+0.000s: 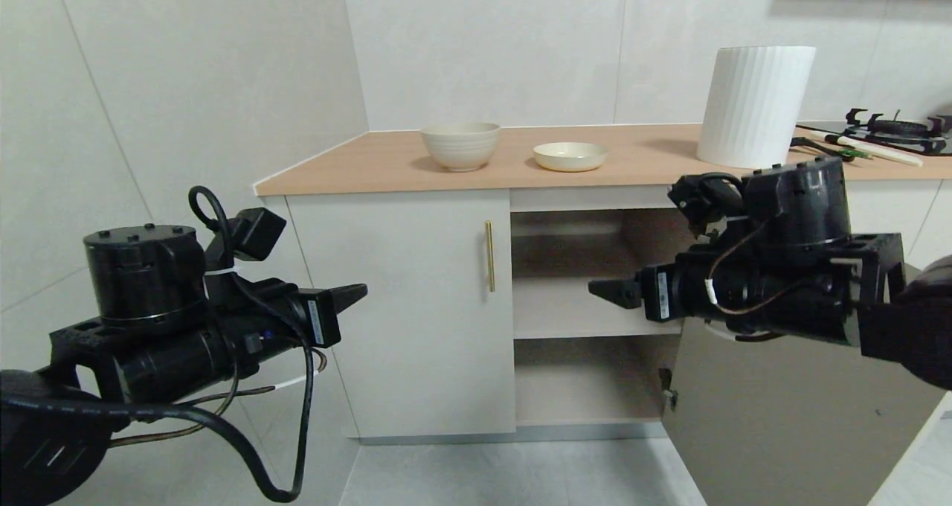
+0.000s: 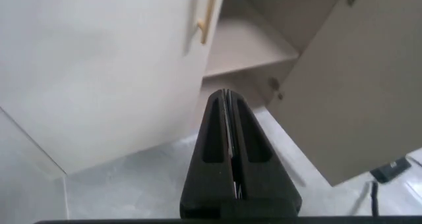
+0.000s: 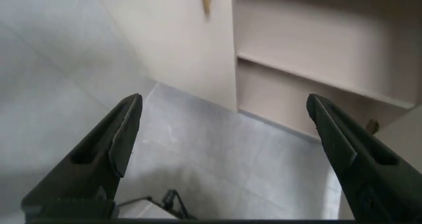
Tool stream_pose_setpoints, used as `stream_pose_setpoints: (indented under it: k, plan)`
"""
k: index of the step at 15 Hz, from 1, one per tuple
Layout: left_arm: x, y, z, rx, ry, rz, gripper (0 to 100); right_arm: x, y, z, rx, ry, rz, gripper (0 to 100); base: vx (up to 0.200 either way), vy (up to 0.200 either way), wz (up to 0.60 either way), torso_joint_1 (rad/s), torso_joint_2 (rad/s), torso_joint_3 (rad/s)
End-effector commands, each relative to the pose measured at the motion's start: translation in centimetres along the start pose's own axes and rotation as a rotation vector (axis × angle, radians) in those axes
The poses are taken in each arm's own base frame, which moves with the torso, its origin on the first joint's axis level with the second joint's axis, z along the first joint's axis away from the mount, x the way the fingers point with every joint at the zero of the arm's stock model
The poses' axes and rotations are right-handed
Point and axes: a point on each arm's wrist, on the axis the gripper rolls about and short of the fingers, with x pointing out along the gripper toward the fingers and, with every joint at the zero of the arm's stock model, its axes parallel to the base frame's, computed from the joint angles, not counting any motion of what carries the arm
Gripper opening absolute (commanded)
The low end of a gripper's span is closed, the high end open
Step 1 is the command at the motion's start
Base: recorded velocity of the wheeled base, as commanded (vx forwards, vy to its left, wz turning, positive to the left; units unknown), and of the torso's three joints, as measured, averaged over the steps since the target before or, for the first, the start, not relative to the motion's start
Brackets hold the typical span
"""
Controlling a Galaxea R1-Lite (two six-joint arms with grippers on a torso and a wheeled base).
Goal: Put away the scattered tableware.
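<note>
Left hand closed, right hand spread wide.

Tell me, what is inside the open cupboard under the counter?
One shelf and the bottom board, with nothing on the visible parts. The right gripper and open door cover the right side.

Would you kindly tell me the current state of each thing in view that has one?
Left gripper: jaws shut, holding nothing.
Right gripper: jaws open, holding nothing.
White left cabinet door: closed.
Grey right cabinet door: swung open.
Cream ribbed bowl: upright.
Shallow cream dish: upright, empty.
White ribbed cylindrical container: upright.
</note>
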Motion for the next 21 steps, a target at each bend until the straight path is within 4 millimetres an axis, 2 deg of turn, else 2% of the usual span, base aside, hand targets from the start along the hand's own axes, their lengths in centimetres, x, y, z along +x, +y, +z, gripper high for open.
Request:
stream_pose_setpoints:
  k: [1,2,3,6,8,12,16,21]
  plan:
    - [-0.6,0.0,0.6,0.003,-0.029,0.004,0,-0.7,-0.5,2.9,0.032,-0.058,-0.020,100,0.000,0.000,0.00,0.000,0.00,0.000]
    - [-0.6,0.3,0.9,0.003,-0.038,0.014,0,-0.9,-0.9,2.9,0.071,-0.056,-0.022,100,0.000,0.000,0.00,0.000,0.00,0.000]
    - [-0.4,0.4,0.9,0.001,-0.040,0.015,100,-0.9,-1.2,2.7,0.078,-0.052,-0.033,100,0.000,0.000,0.00,0.000,0.00,0.000]
    - [0.2,0.8,1.2,-0.021,-0.056,0.039,100,-2.6,-1.7,2.7,0.122,-0.075,-0.040,100,0.000,0.000,0.00,0.000,0.00,0.000]
    - [0.2,0.8,1.4,-0.006,-0.073,0.074,100,-3.4,-2.0,3.3,0.139,-0.108,-0.049,100,0.000,0.000,0.00,0.000,0.00,0.000]
    - [0.0,1.0,0.8,0.074,-0.051,0.100,100,-3.4,-1.9,3.1,0.141,-0.096,-0.047,100,0.000,0.000,0.00,0.000,0.00,0.000]
    - [-0.2,0.9,1.2,0.078,-0.070,0.123,100,-3.4,-2.0,3.0,0.140,-0.091,-0.049,100,0.000,0.000,0.00,0.000,0.00,0.000]
    - [-0.5,0.9,1.4,0.077,-0.071,0.129,100,-3.4,-1.7,2.7,0.135,-0.077,-0.042,100,0.200,0.000,0.00,0.004,0.00,0.001]
